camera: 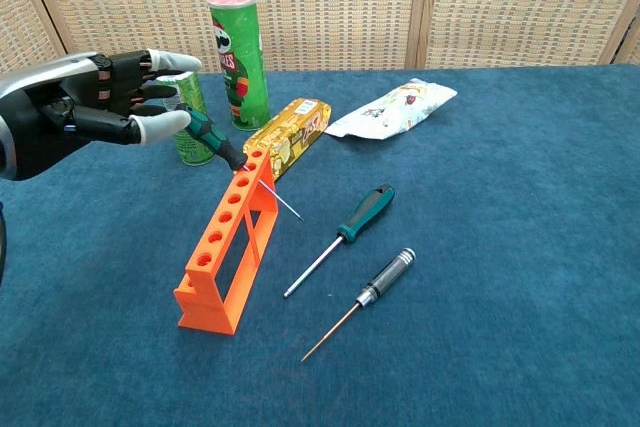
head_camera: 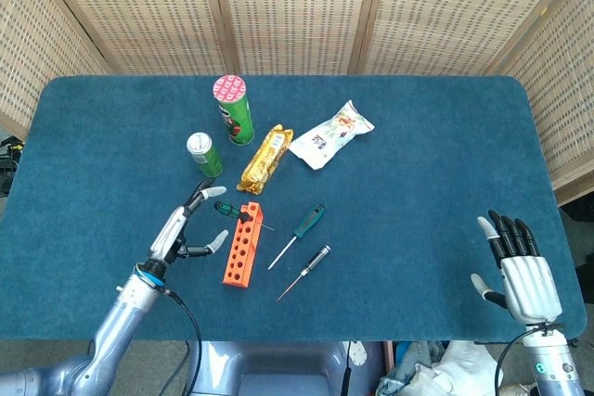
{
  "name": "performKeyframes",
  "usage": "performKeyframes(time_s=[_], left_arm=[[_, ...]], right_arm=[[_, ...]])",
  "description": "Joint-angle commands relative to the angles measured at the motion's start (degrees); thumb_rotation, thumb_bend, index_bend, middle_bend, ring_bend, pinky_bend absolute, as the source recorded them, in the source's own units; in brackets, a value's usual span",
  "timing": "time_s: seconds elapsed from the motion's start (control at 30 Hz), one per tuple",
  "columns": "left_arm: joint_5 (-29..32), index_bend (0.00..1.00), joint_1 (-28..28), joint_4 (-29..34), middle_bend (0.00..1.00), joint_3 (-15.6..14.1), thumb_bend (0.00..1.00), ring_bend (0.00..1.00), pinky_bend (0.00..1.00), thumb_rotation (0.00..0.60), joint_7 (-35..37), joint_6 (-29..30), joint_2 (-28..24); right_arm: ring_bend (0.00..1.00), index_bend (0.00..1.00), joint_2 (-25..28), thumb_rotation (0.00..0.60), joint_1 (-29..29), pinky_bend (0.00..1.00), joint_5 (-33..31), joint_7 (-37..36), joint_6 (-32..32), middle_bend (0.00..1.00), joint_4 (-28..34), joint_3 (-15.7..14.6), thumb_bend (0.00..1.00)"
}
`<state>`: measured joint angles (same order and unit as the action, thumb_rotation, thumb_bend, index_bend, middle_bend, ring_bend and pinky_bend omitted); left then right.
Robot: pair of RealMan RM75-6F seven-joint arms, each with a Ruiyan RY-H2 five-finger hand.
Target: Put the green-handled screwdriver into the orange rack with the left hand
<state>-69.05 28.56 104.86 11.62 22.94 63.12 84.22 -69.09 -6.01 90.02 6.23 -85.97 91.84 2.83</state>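
The orange rack (head_camera: 238,249) (camera: 225,247) stands on the blue table, left of centre. The green-handled screwdriver (head_camera: 225,210) (camera: 212,139) leans in the rack's second-farthest hole, handle tilted up to the left and tip poking out on the right side. My left hand (head_camera: 181,229) (camera: 85,112) hovers just left of the handle with its fingers spread, holding nothing; its thumb tip is close beside the handle. My right hand (head_camera: 522,275) rests open at the table's near right edge, seen only in the head view.
A teal-handled screwdriver (head_camera: 299,234) (camera: 345,232) and a black-handled one (head_camera: 308,271) (camera: 370,292) lie right of the rack. Behind it are a green soda can (head_camera: 203,154), a tall green tube (head_camera: 234,108) (camera: 236,57), a yellow snack pack (head_camera: 265,159) and a white bag (head_camera: 331,134).
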Motion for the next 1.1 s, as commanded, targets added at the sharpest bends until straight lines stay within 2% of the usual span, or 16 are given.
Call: performKeyframes(time_s=[0.03,0.37,1.1], left_arm=[[0.6,0.18,0.7,-0.6,0.0,0.6,0.37,0.0,0.0,0.6,0.1,-0.8,1.4],[0.1,0.18,2.1,-1.5,0.0,1.8,0.37,0.0,0.0,0.6,-0.7,-1.3,4.6],[0.7,0.18,3.7,-0.6,0.0,3.2,0.38,0.0,0.0,0.6,-3.2,-2.0,6.5]], right_arm=[[0.0,0.0,0.0,0.6,0.0,0.0,0.0,0.0,0.1,0.0,0.0,0.0,0.24],[0.0,0.0,0.1,0.6,0.0,0.0,0.1,-0.1,-0.1,0.0,0.0,0.0,0.24],[0.0,0.0,0.1,0.6,0.0,0.0,0.5,0.0,-0.3,0.0,0.2,-0.1,0.24]])
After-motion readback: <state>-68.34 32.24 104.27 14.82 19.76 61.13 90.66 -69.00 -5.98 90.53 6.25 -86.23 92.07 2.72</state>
